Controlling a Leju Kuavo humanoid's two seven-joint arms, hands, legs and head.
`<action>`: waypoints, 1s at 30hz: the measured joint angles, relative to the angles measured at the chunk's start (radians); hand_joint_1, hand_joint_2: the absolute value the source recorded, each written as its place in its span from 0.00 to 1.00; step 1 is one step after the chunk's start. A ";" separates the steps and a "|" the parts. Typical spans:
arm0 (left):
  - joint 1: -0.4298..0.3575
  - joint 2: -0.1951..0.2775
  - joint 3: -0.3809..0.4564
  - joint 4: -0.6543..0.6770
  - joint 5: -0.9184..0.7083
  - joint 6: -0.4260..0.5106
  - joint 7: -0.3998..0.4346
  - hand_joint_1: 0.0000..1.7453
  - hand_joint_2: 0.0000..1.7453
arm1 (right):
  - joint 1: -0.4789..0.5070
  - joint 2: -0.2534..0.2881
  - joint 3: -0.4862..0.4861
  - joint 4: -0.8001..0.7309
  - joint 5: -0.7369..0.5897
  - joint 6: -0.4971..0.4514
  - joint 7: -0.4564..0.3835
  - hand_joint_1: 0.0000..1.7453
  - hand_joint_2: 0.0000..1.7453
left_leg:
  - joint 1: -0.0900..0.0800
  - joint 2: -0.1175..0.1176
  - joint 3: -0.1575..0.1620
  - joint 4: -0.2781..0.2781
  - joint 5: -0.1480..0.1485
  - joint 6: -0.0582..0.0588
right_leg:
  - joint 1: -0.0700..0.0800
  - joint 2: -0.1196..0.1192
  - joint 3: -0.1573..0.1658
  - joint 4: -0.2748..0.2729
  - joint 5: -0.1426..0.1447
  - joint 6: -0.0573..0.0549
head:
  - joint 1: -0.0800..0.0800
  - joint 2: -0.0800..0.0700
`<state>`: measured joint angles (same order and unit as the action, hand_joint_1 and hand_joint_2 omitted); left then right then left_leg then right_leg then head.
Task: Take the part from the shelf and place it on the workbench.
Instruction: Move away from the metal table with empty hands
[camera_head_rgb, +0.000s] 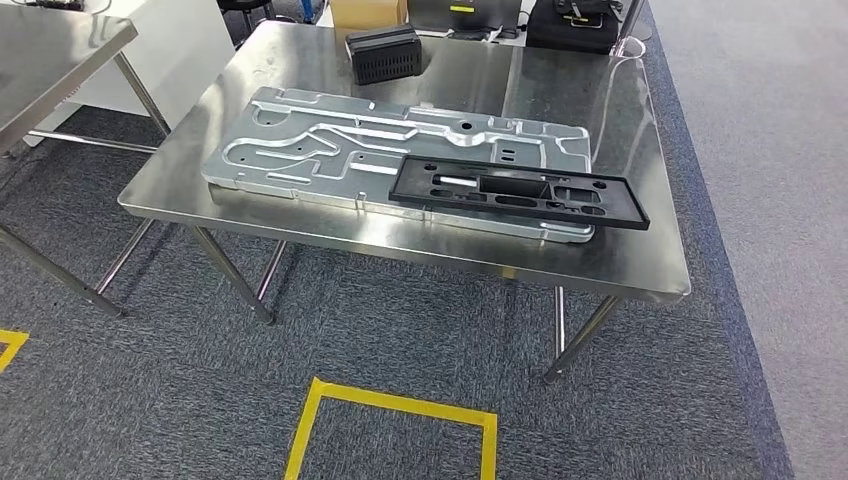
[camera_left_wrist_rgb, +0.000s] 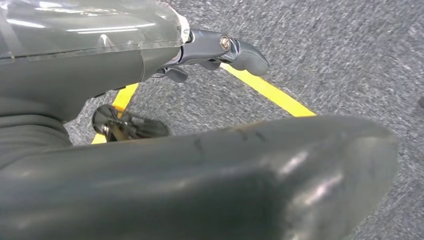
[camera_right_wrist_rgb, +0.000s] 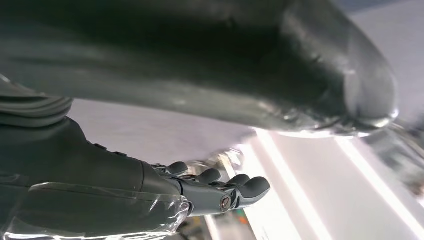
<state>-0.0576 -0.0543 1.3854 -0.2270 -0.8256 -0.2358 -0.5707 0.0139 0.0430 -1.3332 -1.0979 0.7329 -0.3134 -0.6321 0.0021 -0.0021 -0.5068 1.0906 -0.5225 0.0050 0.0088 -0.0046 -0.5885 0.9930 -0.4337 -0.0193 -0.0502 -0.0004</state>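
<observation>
Part (camera_head_rgb: 520, 190) — black frame — lies on the metal plate (camera_head_rgb: 330, 150) on the worktop (camera_head_rgb: 640, 270), placement apparently done; each robot hand (camera_left_wrist_rgb: 220, 50) (camera_right_wrist_rgb: 220, 192) hangs released, grasping nothing.

Readable text: none in any view.
Black box (camera_head_rgb: 382, 53) at far side of workbench (camera_head_rgb: 640, 262): no legible label.
Dark case (camera_head_rgb: 583, 20) at far edge: yellow mark, too small to read.
Floor tape (camera_head_rgb: 392, 404): plain yellow, no lettering.

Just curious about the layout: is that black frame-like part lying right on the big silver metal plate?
Touching. The head view shows the black part lying flat across the silver plate, no gap visible beneath it.
</observation>
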 joint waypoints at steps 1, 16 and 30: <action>-0.002 0.000 0.001 0.000 0.000 0.000 0.000 0.00 0.00 | -0.002 0.000 -0.009 0.029 0.014 -0.005 0.007 0.00 0.00 | -0.004 0.000 0.040 -0.062 -0.003 0.007 | 0.001 -0.001 -0.005 0.003 0.006 0.003 | 0.000 0.000; -0.002 -0.019 0.017 0.000 0.005 0.016 0.002 0.00 0.00 | -0.027 -0.027 -0.094 0.262 0.089 0.000 0.102 0.00 0.00 | 0.008 0.028 -0.080 -0.098 0.095 0.015 | -0.039 -0.029 0.109 0.048 -0.090 0.079 | 0.000 0.000; -0.006 -0.030 0.042 0.000 0.027 0.079 0.034 0.00 0.00 | -0.035 -0.091 -0.108 0.527 0.279 0.029 0.157 0.00 0.00 | -0.002 0.008 -0.062 0.032 0.002 0.012 | 0.002 0.031 0.084 -0.018 -0.060 -0.003 | 0.000 0.000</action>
<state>-0.0639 -0.0840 1.4278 -0.2270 -0.7988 -0.1566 -0.5364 -0.0209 -0.0484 -1.4413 -0.5709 1.0118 -0.2843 -0.4754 0.0002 0.0057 -0.5683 1.1222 -0.5201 0.0167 0.0106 0.0262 -0.5043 0.9752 -0.4934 -0.0219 -0.0506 -0.0004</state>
